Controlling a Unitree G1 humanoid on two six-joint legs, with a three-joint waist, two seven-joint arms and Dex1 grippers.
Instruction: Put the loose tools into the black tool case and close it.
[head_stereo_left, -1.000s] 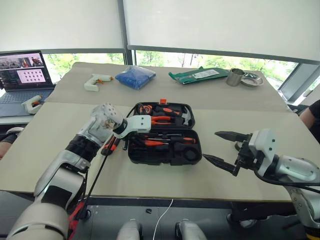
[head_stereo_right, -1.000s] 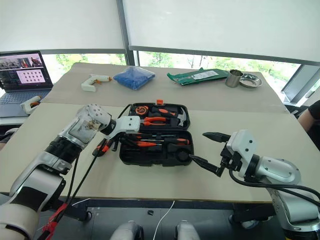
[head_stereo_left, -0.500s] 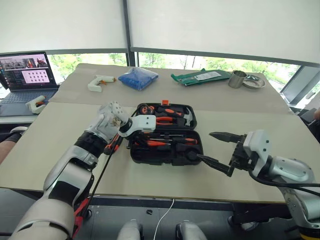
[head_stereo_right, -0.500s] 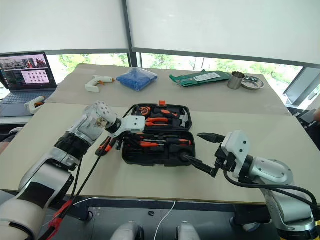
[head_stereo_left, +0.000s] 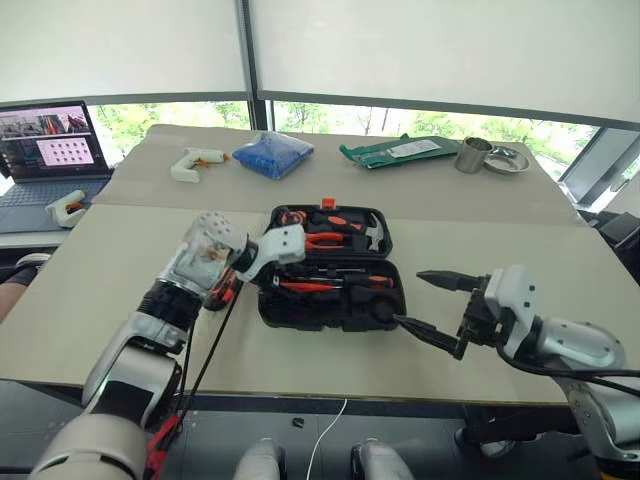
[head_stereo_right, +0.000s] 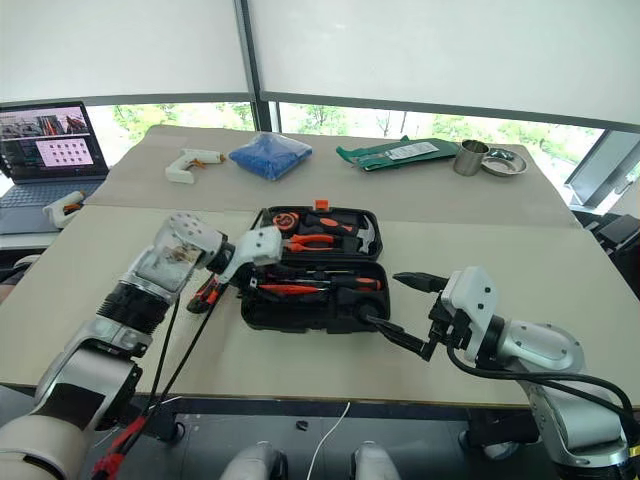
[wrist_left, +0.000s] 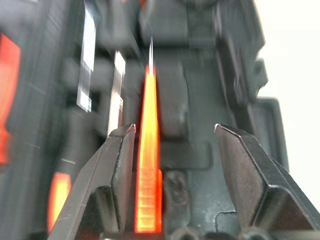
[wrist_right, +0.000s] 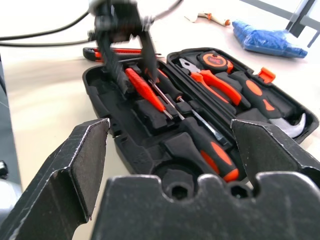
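The black tool case (head_stereo_left: 300, 312) lies open in the middle of the table. Its far half holds orange-handled pliers (head_stereo_left: 322, 240) and a hammer. Several orange-and-black screwdrivers (wrist_right: 210, 147) rest in the near half. My left gripper (wrist_left: 174, 127) hovers open over that half's left end, and an orange screwdriver (wrist_left: 147, 165) lies in its slot below the fingers, untouched. An orange-black utility knife (head_stereo_right: 205, 293) lies on the table left of the case, partly behind my left arm. At the case's right end my right gripper (head_stereo_left: 412, 298) stands wide open and empty.
At the back of the table lie a white glue gun (head_stereo_left: 195, 160), a blue bag (head_stereo_left: 272, 153), a green packet (head_stereo_left: 400, 150), a metal cup (head_stereo_left: 470, 155) and a dish (head_stereo_left: 503, 158). A laptop (head_stereo_left: 45, 150) stands far left. A white cable (head_stereo_left: 205, 355) hangs at the front edge.
My left gripper has opened and lifted a little off the near half of the case, leaving the orange screwdriver in its slot. The right gripper has moved a little left, toward the case.
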